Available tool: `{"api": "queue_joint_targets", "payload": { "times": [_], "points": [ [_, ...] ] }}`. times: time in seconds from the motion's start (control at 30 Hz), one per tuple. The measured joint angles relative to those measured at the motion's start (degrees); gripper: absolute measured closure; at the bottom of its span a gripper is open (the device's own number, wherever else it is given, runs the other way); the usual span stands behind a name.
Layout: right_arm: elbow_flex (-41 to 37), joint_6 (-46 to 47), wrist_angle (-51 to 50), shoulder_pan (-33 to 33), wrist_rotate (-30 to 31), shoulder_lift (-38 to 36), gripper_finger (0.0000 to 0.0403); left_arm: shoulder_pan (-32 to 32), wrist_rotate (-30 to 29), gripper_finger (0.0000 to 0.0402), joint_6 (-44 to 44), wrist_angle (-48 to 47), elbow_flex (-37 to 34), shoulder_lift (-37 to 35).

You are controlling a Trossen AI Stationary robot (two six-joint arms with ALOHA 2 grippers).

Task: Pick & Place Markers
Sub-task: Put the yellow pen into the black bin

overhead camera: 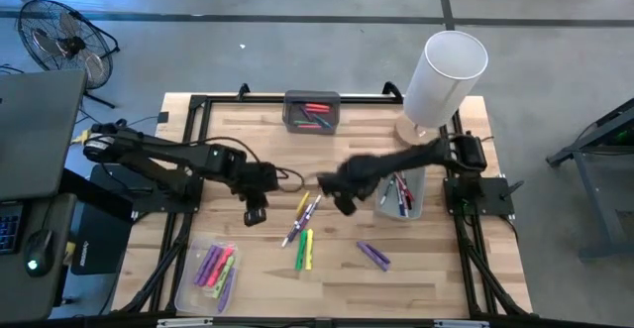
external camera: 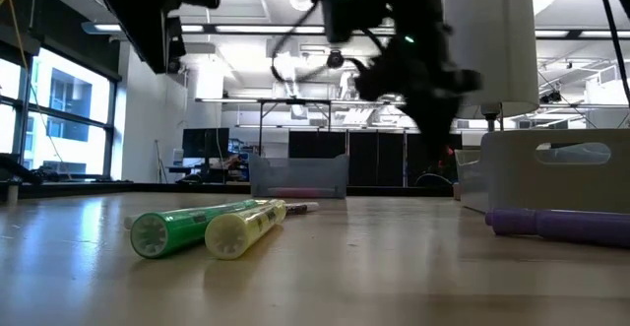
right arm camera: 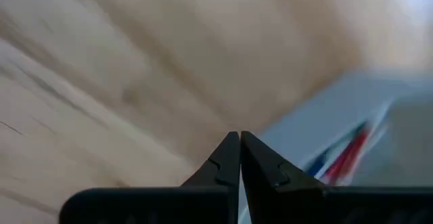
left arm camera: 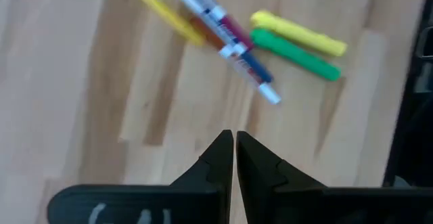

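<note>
Both grippers hover mid-tabletop with fingers pressed together, empty: the left gripper [overhead camera: 256, 212] beside loose markers [overhead camera: 304, 231], the right gripper [overhead camera: 342, 202] beside a grey tray [overhead camera: 420, 191].

The table [overhead camera: 466, 259] is pale blond wood with darker grain streaks. Loose on it lie a yellow marker [overhead camera: 302, 202], a green and yellow pair [overhead camera: 303, 250] and two purple markers [overhead camera: 373, 256]. The near-left clear tray [overhead camera: 188, 286] holds pink, purple and green markers. The far grey tray [overhead camera: 312, 111] shows red ones. Both arms are black, and the cylinder [overhead camera: 444, 78] at far right is white.
</note>
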Motion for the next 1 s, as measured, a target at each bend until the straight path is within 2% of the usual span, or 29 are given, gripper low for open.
{"api": "queue_joint_targets", "payload": {
  "times": [0.13, 0.2, 0.4, 0.57, 0.7, 0.8, 0.87, 1.0],
  "points": [
    [-4.3, 7.7, 0.4, 6.6, -3.0, 0.0, 0.0402, -3.0, -2.2, 0.0385, -1.3, 2.7, 0.0, 0.0],
    [-4.6, 10.7, 0.3, 9.5, -2.1, 0.0, 0.0401, -4.0, -2.7, 0.0385, -1.1, 4.2, 0.0, 0.0],
    [-0.3, 16.1, 0.0, 14.7, 3.8, -0.5, 0.0401, -4.2, -4.2, 0.0385, -1.2, 6.5, 0.0, 0.0],
    [5.0, 17.3, -0.3, 17.8, 10.6, -4.4, 0.0402, -4.2, -9.7, 0.0382, -1.2, 9.4, 0.1, 2.8],
    [5.8, 17.3, -0.7, 21.6, 16.1, -10.4, 0.0402, -4.2, -9.9, 0.0349, -4.3, 12.6, 0.0, 7.3],
    [0.7, 20.9, -0.8, 26.1, 21.4, -17.1, 0.0402, -3.1, -9.8, 0.0305, -5.9, 17.6, 0.1, 12.2],
    [-5.0, 25.0, -0.1, 29.6, 22.2, -22.3, 0.0402, -2.1, -9.8, 0.0276, -7.1, 17.8, 0.4, 14.5],
    [-15.7, 27.1, 7.8, 35.6, 26.6, -33.2, 0.0403, 0.1, -10.1, 0.0237, -10.2, 18.0, 2.6, 17.6]
  ]
}}
